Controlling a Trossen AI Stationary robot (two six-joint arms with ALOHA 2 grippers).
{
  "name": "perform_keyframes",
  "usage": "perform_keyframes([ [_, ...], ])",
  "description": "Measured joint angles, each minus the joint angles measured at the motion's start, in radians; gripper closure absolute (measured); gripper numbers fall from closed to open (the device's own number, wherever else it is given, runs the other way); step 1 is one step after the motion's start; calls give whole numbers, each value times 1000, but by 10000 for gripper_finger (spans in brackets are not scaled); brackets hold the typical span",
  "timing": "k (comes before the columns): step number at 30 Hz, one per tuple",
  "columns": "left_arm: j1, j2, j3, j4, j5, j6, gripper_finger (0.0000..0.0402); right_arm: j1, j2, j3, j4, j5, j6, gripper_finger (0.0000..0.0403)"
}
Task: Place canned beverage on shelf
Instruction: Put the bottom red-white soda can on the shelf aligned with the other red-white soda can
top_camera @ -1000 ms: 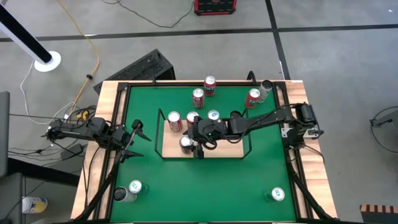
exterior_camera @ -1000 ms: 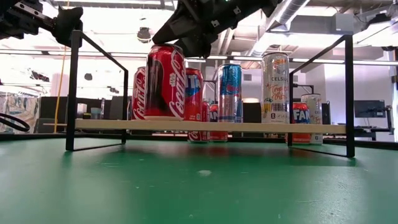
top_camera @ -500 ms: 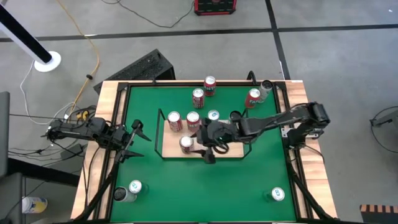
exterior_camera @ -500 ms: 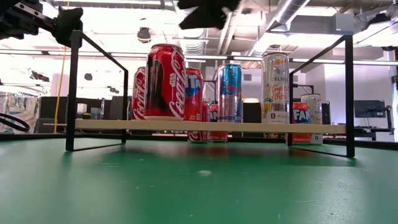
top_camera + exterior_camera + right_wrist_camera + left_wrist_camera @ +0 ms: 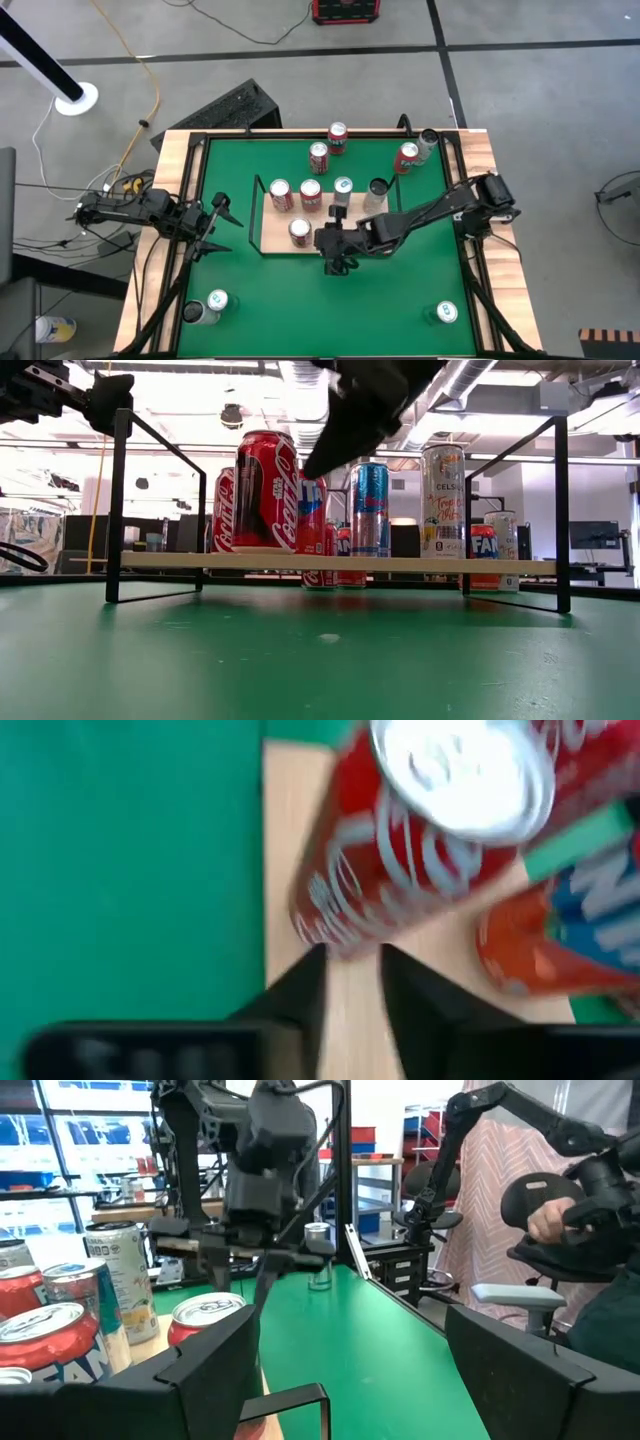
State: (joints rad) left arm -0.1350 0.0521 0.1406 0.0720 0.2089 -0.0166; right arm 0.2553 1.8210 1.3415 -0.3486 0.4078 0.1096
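Standing free beside right gripper (image 5: 336, 262): can (image 5: 298, 231)

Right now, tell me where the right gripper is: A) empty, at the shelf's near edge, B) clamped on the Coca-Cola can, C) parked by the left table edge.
A: the right gripper hangs empty at the shelf edge, the Coca-Cola can standing free.

I saw a green bench (image 5: 420, 290), a light-wood shelf (image 5: 275, 240) with black rails, and a red, white-lettered can (image 5: 266, 490).
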Motion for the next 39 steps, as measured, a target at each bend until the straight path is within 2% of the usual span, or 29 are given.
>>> perform_keyframes([
  [3,0,0,0,1,-2,0,95,-11,1,-2,-23,29,20,361],
  [5,0,0,0,1,-4,4,95,-19,0,-1,-13,45,25,386],
  [10,0,0,0,1,-4,4,95,-37,0,-1,41,44,25,373],
  [14,0,0,0,0,-4,3,95,-40,0,-1,50,27,27,386],
  [20,0,0,0,-3,-5,6,95,-33,0,-1,75,11,48,385],
  [27,0,0,0,-4,-6,6,95,-44,69,5,200,3,1,383],
  [33,0,7,0,-9,-6,5,95,-63,114,4,276,-32,-21,381],
  [39,0,7,0,-11,-6,5,95,-75,116,3,306,-110,-23,383],
])
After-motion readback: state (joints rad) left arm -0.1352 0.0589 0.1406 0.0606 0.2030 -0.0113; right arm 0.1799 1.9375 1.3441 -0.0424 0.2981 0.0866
